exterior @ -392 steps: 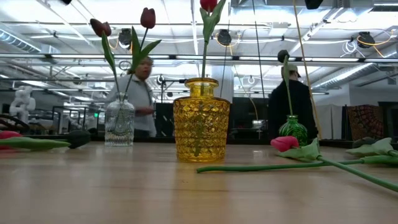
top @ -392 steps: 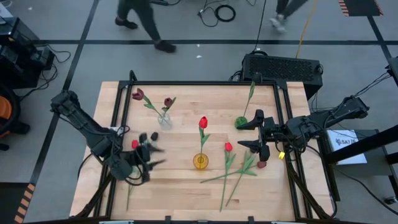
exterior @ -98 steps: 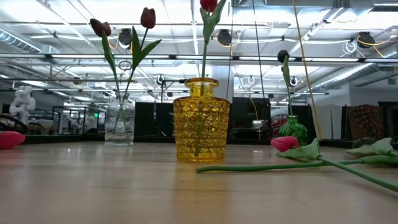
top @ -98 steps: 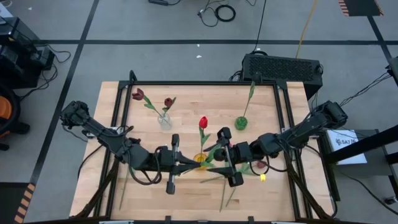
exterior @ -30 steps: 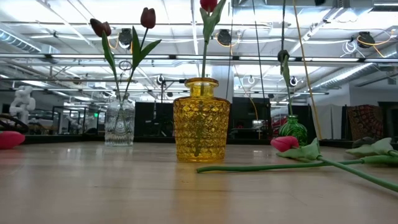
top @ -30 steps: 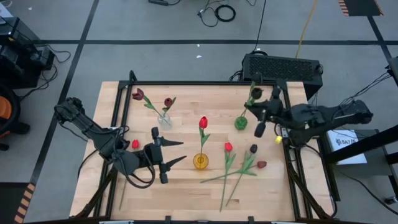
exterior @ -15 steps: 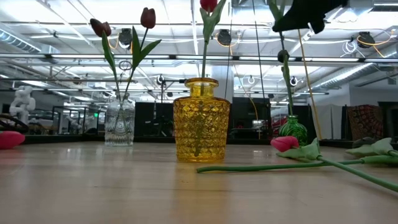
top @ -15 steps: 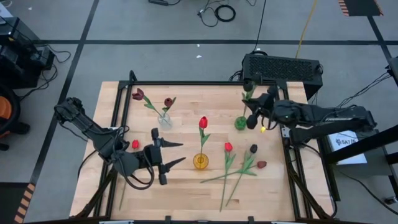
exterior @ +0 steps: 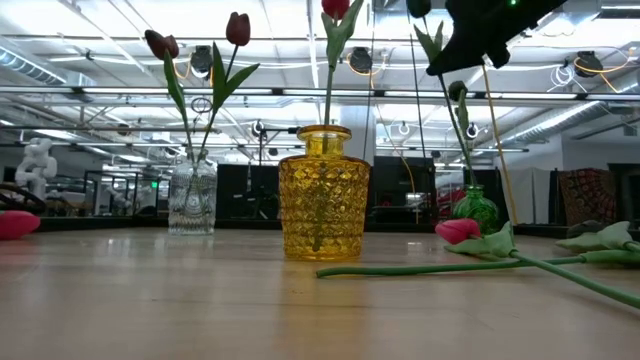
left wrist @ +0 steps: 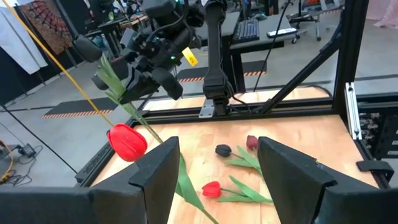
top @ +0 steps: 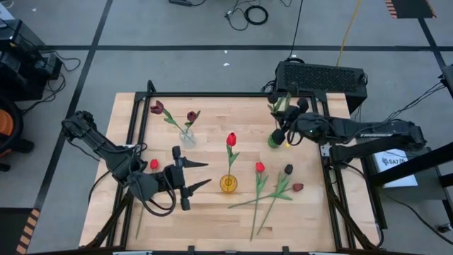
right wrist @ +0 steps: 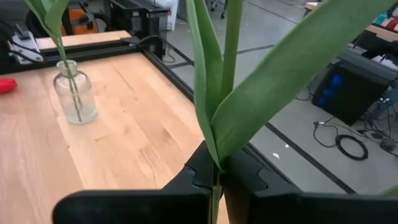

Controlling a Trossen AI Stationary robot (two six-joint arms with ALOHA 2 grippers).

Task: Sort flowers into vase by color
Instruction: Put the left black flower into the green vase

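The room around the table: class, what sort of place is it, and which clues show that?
Probably a robotics lab or workshop: a bare concrete floor with loose cables, exposed ceiling beams with hanging lights, and equipment benches behind the wooden table.

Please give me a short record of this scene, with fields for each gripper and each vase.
right gripper: shut on a flower stem, above the green vase
left gripper: open, empty, left of the yellow vase
yellow vase: one red tulip
clear vase: two maroon tulips
table: loose flowers right of the yellow vase
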